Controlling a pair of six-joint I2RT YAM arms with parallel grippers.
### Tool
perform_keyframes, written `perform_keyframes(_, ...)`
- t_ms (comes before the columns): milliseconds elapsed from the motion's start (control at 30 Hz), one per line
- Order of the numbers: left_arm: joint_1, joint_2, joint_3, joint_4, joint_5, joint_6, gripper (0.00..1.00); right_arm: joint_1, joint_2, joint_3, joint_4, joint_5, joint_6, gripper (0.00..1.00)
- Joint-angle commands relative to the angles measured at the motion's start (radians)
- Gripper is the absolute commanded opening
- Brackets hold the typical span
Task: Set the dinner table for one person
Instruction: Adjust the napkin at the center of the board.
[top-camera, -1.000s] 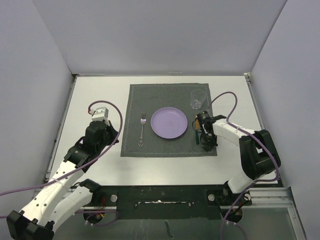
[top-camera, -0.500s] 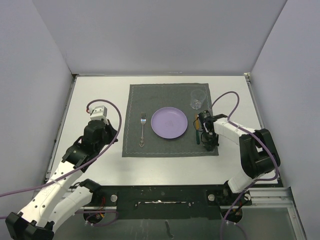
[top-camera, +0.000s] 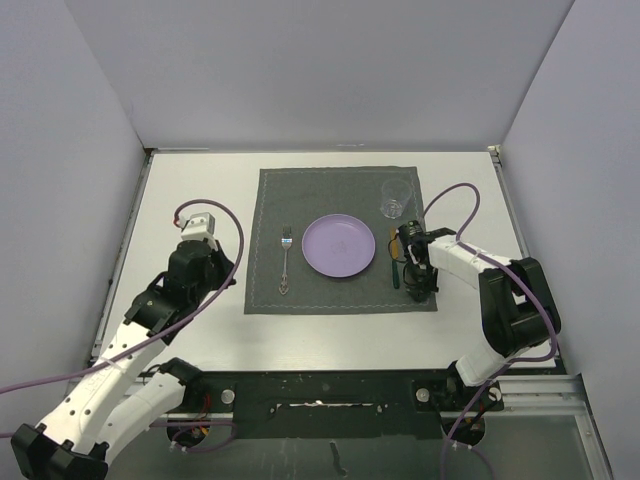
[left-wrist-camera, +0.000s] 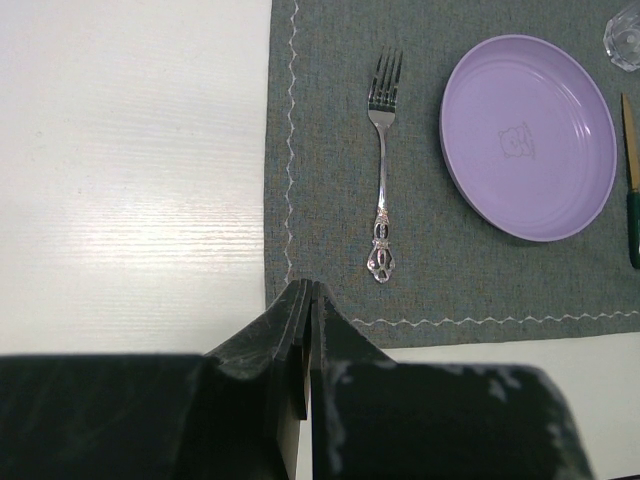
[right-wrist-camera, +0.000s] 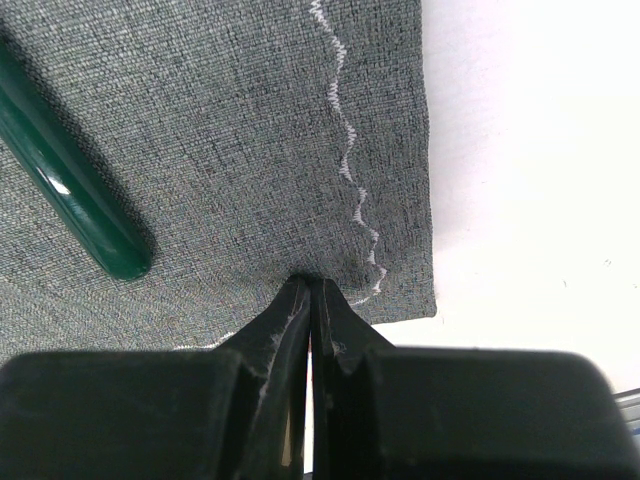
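Observation:
On the white dinner table (top-camera: 190, 190) lies a dark grey placemat (top-camera: 330, 190). It carries a silver fork (top-camera: 286, 260), a purple plate (top-camera: 339, 246), a green-handled knife (top-camera: 395, 265) and a clear glass (top-camera: 397, 198). My right gripper (top-camera: 420, 292) is shut, and its tips (right-wrist-camera: 308, 282) rest on the placemat's (right-wrist-camera: 200, 120) near right corner, just right of the knife handle (right-wrist-camera: 70, 180). Shut and holding nothing, my left gripper (top-camera: 228, 272) hangs with its tips (left-wrist-camera: 310, 285) over the mat's (left-wrist-camera: 330, 150) near left corner, short of the fork (left-wrist-camera: 382, 170).
Grey walls close off the table on three sides. A strip of bare white tabletop (left-wrist-camera: 130, 150) runs left of the mat, and a narrower one (right-wrist-camera: 530, 150) lies to its right. The arm bases and a dark rail (top-camera: 320, 390) line the near edge.
The right gripper has edged slightly right and the placemat's near edge has shifted a little right with it. The left arm has barely moved.

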Motion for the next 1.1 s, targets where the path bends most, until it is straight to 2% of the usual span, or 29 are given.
perform_keyframes(0,0.006,0.017,0.026,0.028,0.024,-0.021,0.00,-0.002,0.002,-0.015,0.011,-0.021,0.018,0.00)
perform_keyframes(267,0.006,0.058,-0.022,0.022,0.058,-0.109,0.00,-0.003,0.001,-0.021,0.015,-0.034,0.024,0.00)
perform_keyframes(600,0.008,0.314,-0.043,-0.039,0.094,-0.223,0.00,-0.003,-0.005,-0.028,0.021,-0.045,0.024,0.00)
perform_keyframes(767,0.006,0.289,-0.119,0.041,0.116,-0.270,0.00,-0.003,-0.003,-0.030,0.021,-0.046,0.021,0.00)
perform_keyframes(1067,0.006,0.363,-0.111,-0.005,0.077,-0.328,0.00,-0.003,-0.005,-0.036,0.029,-0.052,0.021,0.00)
